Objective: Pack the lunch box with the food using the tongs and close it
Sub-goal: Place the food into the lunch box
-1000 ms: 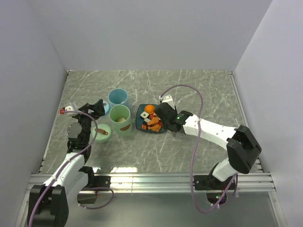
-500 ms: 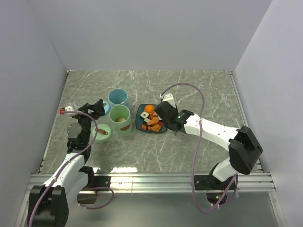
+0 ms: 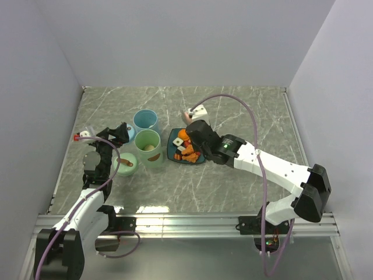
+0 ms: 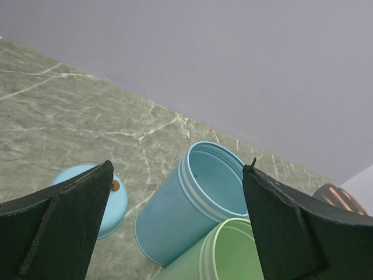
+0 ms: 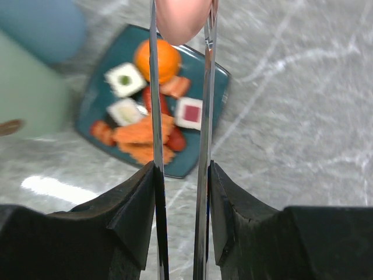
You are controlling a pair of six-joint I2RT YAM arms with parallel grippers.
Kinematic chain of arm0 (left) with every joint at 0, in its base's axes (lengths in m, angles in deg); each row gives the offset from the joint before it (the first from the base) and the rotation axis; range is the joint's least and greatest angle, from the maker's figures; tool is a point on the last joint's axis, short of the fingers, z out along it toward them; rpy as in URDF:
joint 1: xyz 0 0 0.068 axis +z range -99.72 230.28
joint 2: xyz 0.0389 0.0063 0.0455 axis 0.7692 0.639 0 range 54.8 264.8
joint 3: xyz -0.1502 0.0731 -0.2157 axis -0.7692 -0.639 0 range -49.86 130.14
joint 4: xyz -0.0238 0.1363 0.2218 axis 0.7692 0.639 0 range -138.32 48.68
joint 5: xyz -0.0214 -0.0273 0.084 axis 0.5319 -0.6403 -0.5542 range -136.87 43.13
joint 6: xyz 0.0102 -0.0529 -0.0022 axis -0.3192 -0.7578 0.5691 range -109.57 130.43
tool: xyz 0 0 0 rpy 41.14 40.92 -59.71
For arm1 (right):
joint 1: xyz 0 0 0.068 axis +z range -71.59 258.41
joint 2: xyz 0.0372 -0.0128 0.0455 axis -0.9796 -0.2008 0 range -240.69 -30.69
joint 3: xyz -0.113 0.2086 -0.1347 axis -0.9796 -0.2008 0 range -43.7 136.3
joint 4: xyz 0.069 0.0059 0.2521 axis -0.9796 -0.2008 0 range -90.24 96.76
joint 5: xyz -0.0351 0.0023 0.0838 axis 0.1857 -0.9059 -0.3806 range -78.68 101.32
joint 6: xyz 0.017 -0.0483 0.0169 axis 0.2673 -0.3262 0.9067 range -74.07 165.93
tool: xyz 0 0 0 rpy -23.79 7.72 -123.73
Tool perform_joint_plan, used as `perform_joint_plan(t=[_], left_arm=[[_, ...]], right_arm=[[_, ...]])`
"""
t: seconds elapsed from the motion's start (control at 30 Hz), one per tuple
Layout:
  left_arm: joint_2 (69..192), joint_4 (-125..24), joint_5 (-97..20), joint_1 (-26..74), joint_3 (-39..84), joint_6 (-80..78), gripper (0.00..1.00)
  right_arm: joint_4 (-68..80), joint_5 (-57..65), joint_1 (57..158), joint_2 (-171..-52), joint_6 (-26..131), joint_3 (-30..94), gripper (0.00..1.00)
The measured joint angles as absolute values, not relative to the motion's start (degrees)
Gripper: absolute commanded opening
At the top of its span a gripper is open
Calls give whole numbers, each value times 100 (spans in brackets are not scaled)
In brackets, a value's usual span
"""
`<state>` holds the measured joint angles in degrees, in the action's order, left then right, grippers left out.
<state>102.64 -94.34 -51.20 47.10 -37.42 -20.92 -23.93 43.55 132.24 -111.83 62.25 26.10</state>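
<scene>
The right end effector (image 5: 180, 192) clamped tongs (image 5: 155, 105) pinching a pink egg-shaped piece (image 5: 180, 20); the left end effector (image 4: 178, 192) gaped empty. Most food (image 5: 143, 133) lay unpacked on the plate (image 5: 95, 104) at the green tub's (image 3: 144, 158) 3 o'clock.

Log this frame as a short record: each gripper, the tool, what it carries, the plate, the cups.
left gripper: open, empty, facing the blue cup
right gripper: shut on the tongs
tongs load: pink egg-shaped piece pinched between the arms, clear of the teal plate
teal plate: holds orange ball, orange chunks, white squares
green cup: open, beside the blue cup
</scene>
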Motion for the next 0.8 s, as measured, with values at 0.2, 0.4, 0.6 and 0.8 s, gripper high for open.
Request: perform_joint_plan(t=[0.2,0.4,0.6,0.8], left_arm=[[10264,-9434,-5120,4710,-3742,-2092,100],[10264,-9434,-5123,4710,-3742,-2092,99],[10264,-9434,-5123,4710,-3742,-2092,99],[10264,-9434,-5123,4710,-3742,-2092,99]], right_arm=[[-2210,4099,13746,-11174,5851,3014,38],[-1983,3759,14133,-11207,5565,3241,38],[-1945,3391,14338,-11332,5390,3248,39],[-1945,3271,14391,-11402,5333,3248,46]])
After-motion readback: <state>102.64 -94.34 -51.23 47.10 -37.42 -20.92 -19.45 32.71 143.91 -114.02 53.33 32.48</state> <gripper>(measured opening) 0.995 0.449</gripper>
